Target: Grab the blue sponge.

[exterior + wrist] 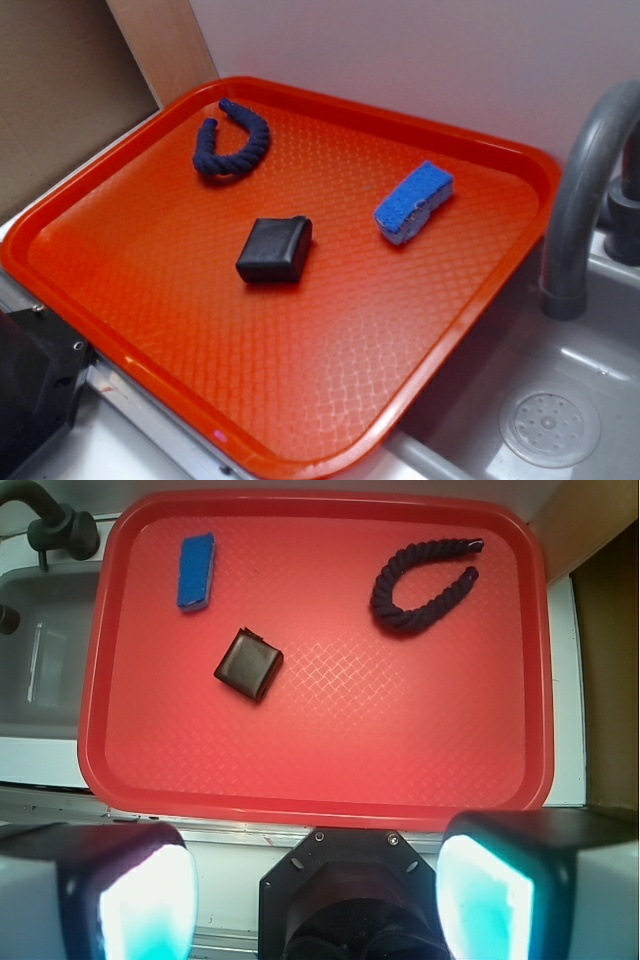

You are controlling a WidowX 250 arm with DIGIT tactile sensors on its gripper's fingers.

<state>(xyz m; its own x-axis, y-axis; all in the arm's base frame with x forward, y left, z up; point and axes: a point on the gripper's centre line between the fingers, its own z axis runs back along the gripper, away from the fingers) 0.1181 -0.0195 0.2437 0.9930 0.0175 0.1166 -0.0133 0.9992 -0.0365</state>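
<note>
The blue sponge lies flat on the red tray, toward its right side near the sink; in the wrist view the blue sponge sits at the tray's upper left. My gripper hangs high above the tray's near edge, far from the sponge. It is open, its two pale-lit fingers spread wide with nothing between them. The gripper does not show in the exterior view.
A black rectangular block rests mid-tray, and also shows in the wrist view. A dark navy twisted rope curls at the tray's far corner. A grey faucet and sink with drain stand right of the tray. The robot base sits below.
</note>
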